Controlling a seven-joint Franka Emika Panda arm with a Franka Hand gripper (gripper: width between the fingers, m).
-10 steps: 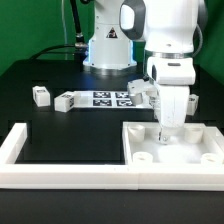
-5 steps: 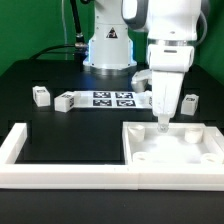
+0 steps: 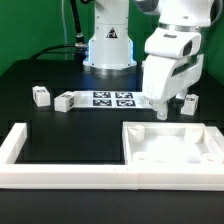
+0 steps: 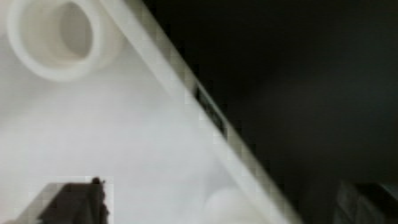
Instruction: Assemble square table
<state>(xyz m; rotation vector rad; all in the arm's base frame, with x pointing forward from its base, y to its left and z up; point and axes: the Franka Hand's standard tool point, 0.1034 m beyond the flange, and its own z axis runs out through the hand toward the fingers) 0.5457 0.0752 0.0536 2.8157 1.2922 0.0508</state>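
The white square table top (image 3: pixel 176 150) lies at the front on the exterior view's right, rim up, with round corner sockets. My gripper (image 3: pixel 165 109) hangs just above its far edge, open and empty. In the wrist view the two dark fingers (image 4: pixel 71 203) stand wide apart with nothing between them, over the top's white surface (image 4: pixel 125 140) and one round socket (image 4: pixel 54 40). Small white leg blocks lie on the black table: two on the exterior view's left (image 3: pixel 40 95) (image 3: pixel 65 101) and one (image 3: pixel 190 102) behind the gripper.
The marker board (image 3: pixel 113 98) lies flat in the middle, in front of the robot base (image 3: pixel 108 50). The long white bar frame (image 3: pixel 60 176) runs along the front edge and turns back at the left.
The gripper has risen off the inside of the table top and moved back over its far edge, turning as it went. The top and leg blocks have not moved.
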